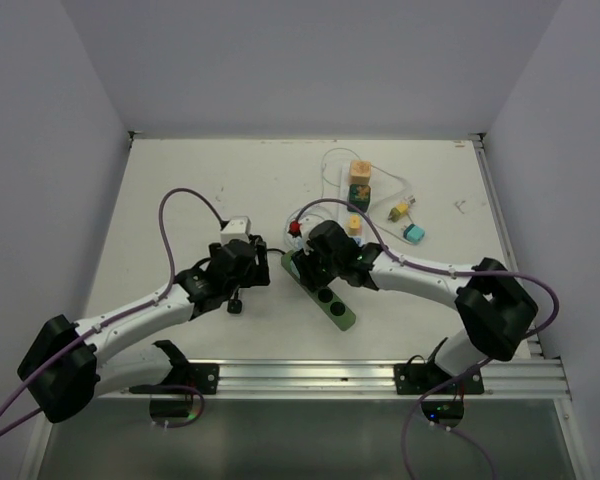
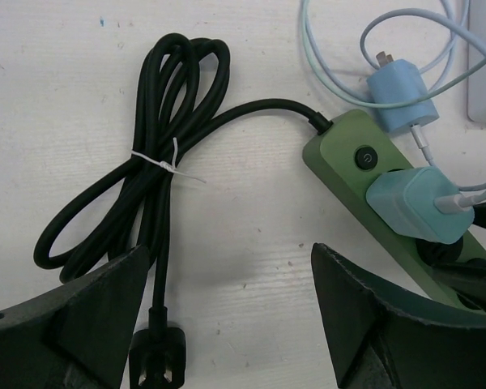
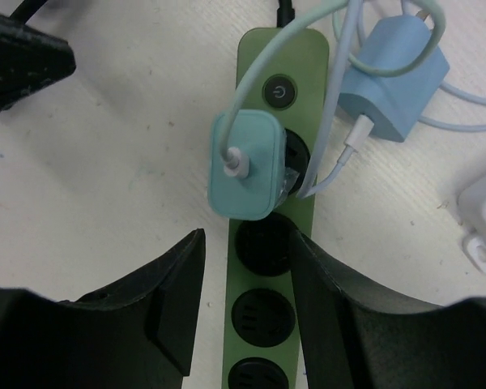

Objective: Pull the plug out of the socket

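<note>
Centre of my right wrist view: a mint-teal plug (image 3: 245, 166) is showing against an olive-green power strip (image 3: 263, 243) with black sockets. A pale blue charger (image 3: 393, 81) is lying upper right. My black fingers (image 3: 154, 316) are framing the bottom edge. In my left wrist view, a black cord (image 2: 154, 154), white-tied, is coiling upper left on a scuffed white table (image 2: 251, 259).

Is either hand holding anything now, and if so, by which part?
Nothing is held. The right hand is open astride the green power strip, short of the teal plug; the left hand is open too.
</note>
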Available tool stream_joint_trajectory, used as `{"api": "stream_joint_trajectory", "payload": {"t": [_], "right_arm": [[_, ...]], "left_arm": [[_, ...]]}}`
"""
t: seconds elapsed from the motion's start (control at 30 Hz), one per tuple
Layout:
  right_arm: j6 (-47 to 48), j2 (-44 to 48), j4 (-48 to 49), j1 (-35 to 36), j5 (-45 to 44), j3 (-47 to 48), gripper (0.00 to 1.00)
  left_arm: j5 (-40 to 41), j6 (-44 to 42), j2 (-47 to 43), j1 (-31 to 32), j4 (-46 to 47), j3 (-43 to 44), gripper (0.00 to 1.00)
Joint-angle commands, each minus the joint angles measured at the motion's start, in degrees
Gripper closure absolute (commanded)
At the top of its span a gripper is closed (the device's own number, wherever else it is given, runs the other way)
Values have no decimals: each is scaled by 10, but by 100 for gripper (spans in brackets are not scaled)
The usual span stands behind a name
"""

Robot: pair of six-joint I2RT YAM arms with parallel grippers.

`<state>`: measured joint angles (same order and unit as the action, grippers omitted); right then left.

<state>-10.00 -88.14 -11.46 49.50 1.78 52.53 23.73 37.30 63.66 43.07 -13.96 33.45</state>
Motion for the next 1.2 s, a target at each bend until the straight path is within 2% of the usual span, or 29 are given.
{"api": "stream_joint_trajectory", "payload": {"t": [0.0, 0.4, 0.47, 0.5, 0.57, 0.6, 0.7, 0.8, 1.17], "right_arm": [[9, -14, 40, 3, -34, 44, 50], [10, -98, 37, 4, -49, 100, 50], [12, -99, 36, 5, -55, 101, 57], [12, -98, 33, 4, -58, 100, 66], [10, -92, 30, 6, -60, 96, 76], [9, -85, 34, 7, -56, 93, 85], [15, -49, 57, 8, -20, 66, 94], [18, -14, 77, 8, 15, 41, 100], [17, 53, 136, 7, 60, -27, 100]], "left_arm": [[-13, -7, -5, -12, 24, -13, 15], [-46, -10, 14, -29, 61, -21, 15], [-54, -10, 20, -30, 69, -21, 15], [-56, -10, 22, -30, 72, -20, 15], [-63, -13, 30, -31, 82, -18, 16], [-65, -14, 34, -31, 88, -17, 16], [-75, -15, 48, -31, 106, -15, 16], [-86, -16, 60, -31, 130, -15, 16], [-127, 28, 101, -32, 183, -12, 17]]}}
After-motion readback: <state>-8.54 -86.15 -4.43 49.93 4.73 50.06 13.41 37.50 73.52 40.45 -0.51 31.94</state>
